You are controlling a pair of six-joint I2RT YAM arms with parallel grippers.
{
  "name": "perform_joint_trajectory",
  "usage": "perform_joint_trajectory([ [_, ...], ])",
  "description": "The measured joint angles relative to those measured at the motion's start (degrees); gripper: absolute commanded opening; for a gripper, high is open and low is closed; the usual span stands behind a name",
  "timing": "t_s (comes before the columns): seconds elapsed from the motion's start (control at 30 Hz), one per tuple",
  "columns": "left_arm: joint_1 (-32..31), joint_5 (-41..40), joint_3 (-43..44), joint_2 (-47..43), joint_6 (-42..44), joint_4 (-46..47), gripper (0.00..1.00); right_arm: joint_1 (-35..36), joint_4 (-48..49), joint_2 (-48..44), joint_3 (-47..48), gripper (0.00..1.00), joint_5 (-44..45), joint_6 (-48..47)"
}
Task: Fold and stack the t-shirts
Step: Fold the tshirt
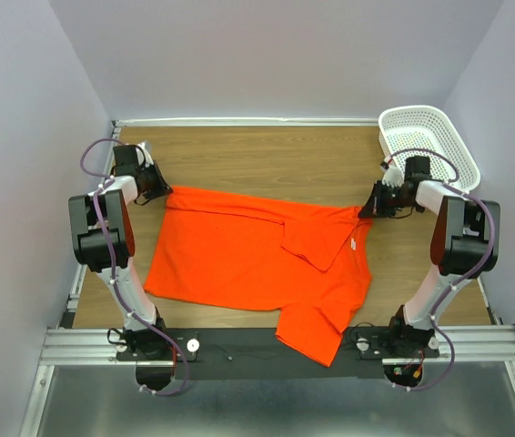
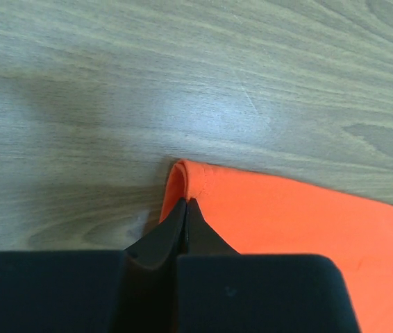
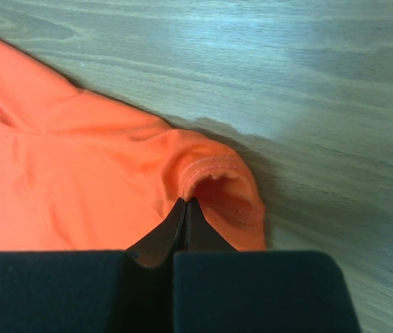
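Left gripper (image 2: 185, 208), right gripper (image 3: 185, 207) each clamped on t-shirt (image 1: 248, 259) corner; flattening step likely; next needs matched, level pull across worktop (image 1: 267, 159).

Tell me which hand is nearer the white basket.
Right. The right hand pinches a t-shirt corner close by the basket; the left hand pinches the opposite corner, across the table.

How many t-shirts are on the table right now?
1: an orange-red t-shirt spread across the table, its far corners pinched by the left gripper and right gripper. None other shows.
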Motion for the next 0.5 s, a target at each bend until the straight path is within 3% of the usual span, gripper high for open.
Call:
perform_joint_trajectory([
  [0.5, 0.02, -1.42, 0.68, 0.35, -0.22, -0.7, 0.0, -2.47, -0.2, -0.81, -0.02, 0.01, 0.37, -0.57],
])
